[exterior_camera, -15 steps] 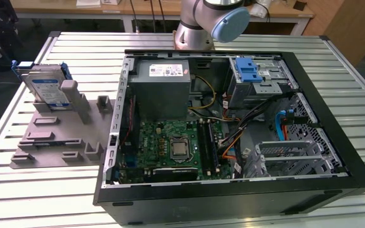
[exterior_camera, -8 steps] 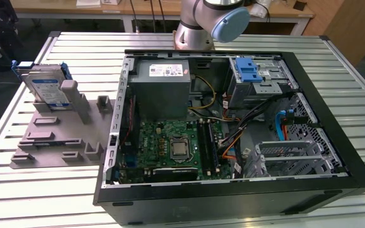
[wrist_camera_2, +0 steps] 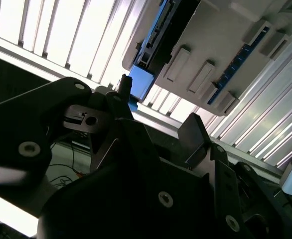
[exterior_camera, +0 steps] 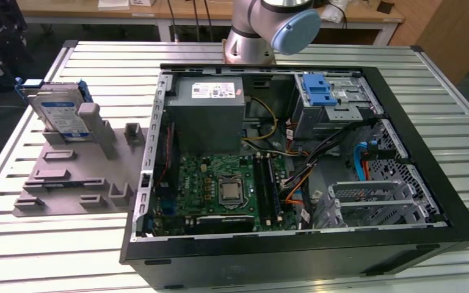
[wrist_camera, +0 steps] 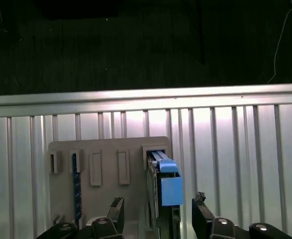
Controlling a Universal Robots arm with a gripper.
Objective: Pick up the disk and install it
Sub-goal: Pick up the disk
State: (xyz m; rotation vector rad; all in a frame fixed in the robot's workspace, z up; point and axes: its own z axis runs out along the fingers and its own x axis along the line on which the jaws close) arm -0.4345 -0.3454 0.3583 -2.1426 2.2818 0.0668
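The disk [exterior_camera: 61,115] stands on edge in a slot of the grey holder plate [exterior_camera: 71,183], on the slatted table at the exterior view's left, beside the open computer case [exterior_camera: 300,152]. Its white-and-blue label faces forward and blue rails run along its edges. In the first wrist view the disk [wrist_camera: 164,186] shows edge-on with its blue tab toward the camera. My gripper [wrist_camera: 158,206] is open, its two black fingers [wrist_camera: 117,208] standing apart on either side of the disk without touching it. The second wrist view shows the gripper [wrist_camera_2: 158,107] near the disk's blue end [wrist_camera_2: 140,82].
Inside the case sit a grey power-supply box [exterior_camera: 210,116], the green motherboard [exterior_camera: 222,183], a blue latch on a metal cage [exterior_camera: 320,91] and a silver drive cage [exterior_camera: 377,201]. The holder plate carries several empty slots [wrist_camera: 108,167]. The arm's base [exterior_camera: 259,24] rises behind the case.
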